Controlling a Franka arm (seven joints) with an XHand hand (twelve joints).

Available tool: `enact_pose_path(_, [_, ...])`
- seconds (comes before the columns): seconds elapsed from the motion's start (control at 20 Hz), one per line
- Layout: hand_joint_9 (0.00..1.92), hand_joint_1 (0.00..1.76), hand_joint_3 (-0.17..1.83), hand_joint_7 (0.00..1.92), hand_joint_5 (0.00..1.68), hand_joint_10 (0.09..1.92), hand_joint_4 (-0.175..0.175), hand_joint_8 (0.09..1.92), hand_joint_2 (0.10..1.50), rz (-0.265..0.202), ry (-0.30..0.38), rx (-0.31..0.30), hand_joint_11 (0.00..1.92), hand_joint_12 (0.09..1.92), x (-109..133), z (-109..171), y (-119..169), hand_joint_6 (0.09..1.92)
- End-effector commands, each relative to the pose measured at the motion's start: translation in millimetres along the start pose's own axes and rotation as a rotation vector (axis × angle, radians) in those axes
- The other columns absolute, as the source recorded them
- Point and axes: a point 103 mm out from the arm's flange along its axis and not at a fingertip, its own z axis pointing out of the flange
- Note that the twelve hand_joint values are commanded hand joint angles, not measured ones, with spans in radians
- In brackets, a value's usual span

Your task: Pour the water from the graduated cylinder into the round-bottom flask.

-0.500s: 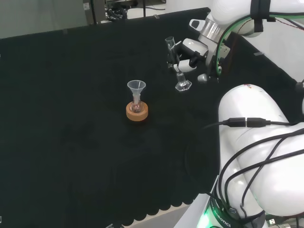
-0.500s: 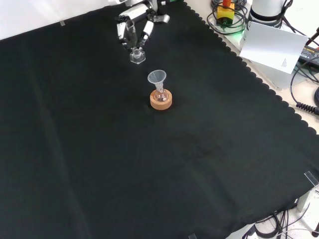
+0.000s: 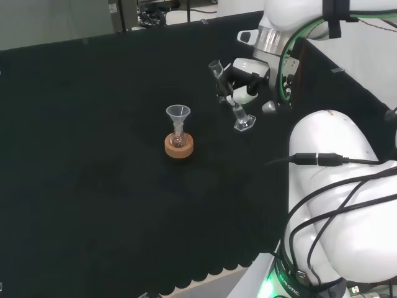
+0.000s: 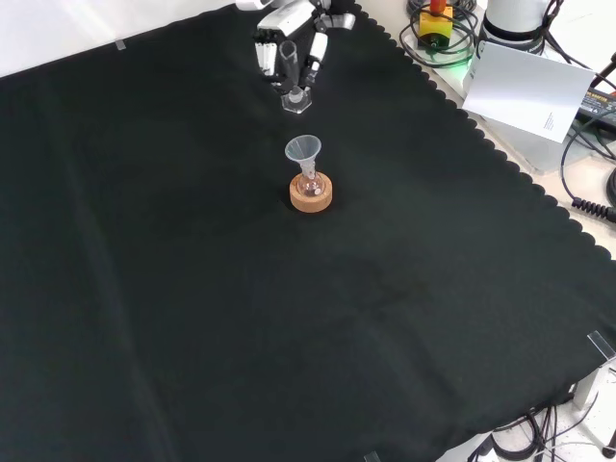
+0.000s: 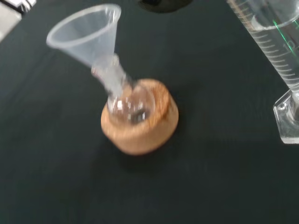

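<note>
A small round-bottom flask [image 3: 178, 140] [image 4: 310, 186] [image 5: 130, 105] rests in a cork ring stand [image 3: 179, 148] [image 4: 312, 197] [image 5: 140, 130]. A clear funnel [image 3: 178, 113] [image 4: 303, 149] [image 5: 86, 33] sits in its neck. My hand [image 3: 243, 79] [image 4: 289, 38] is shut on the clear graduated cylinder [image 3: 231, 101] [image 4: 293, 75] [image 5: 273, 46]. The cylinder hangs above the cloth, tilted, with its hexagonal foot [image 3: 244, 123] [image 4: 296, 100] [image 5: 289, 116] lowest. Water shows inside it in the wrist view. In the head view the cylinder is to the right of the flask. In the front view it is beyond the flask.
The arm's own white links [image 3: 341, 186] stand at the right of the head view. Past the cloth's scalloped edge [image 4: 500, 154], in the front view, lie a white sheet [image 4: 527, 89], cables and gear. Black cloth spreads wide in front of the flask.
The hand has tilted the cylinder and carried it closer to the flask. The flask, funnel and stand have not moved.
</note>
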Motion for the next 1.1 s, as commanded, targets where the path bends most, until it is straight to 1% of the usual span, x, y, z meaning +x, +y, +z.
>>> enact_pose_path(0.05, [1.45,1.28,0.00,1.10,1.06,0.09,-0.175,0.85,1.07,0.024,-0.101,0.175,1.21,0.75,18.9,5.1,-13.0,0.87])
enact_pose_path(0.25, [1.45,1.28,0.00,1.10,1.06,0.09,-0.175,0.85,1.07,0.069,-0.136,0.272,1.21,0.75,20.3,6.2,-5.7,0.87])
enact_pose_path(0.4, [1.45,1.28,0.00,1.10,1.06,0.09,-0.175,0.85,1.07,0.089,-0.162,0.326,1.21,0.74,22.6,6.9,2.8,0.87])
enact_pose_path(0.55, [1.45,1.28,0.00,1.10,1.06,0.09,-0.175,0.85,1.07,0.111,-0.204,0.391,1.21,0.74,25.6,8.9,12.9,0.87])
enact_pose_path(0.75, [1.46,1.28,0.00,1.10,1.06,0.09,-0.175,0.85,1.07,0.142,-0.252,0.462,1.22,0.74,27.3,11.3,23.9,0.87])
enact_pose_path(1.0, [1.46,1.28,0.00,1.10,1.06,0.09,-0.175,0.85,1.07,0.162,-0.288,0.514,1.22,0.74,28.4,9.0,28.9,0.87])
enact_pose_path(1.1, [1.46,1.28,0.00,1.10,1.06,0.09,-0.175,0.85,1.07,0.173,-0.291,0.525,1.22,0.74,29.0,7.5,29.3,0.87])
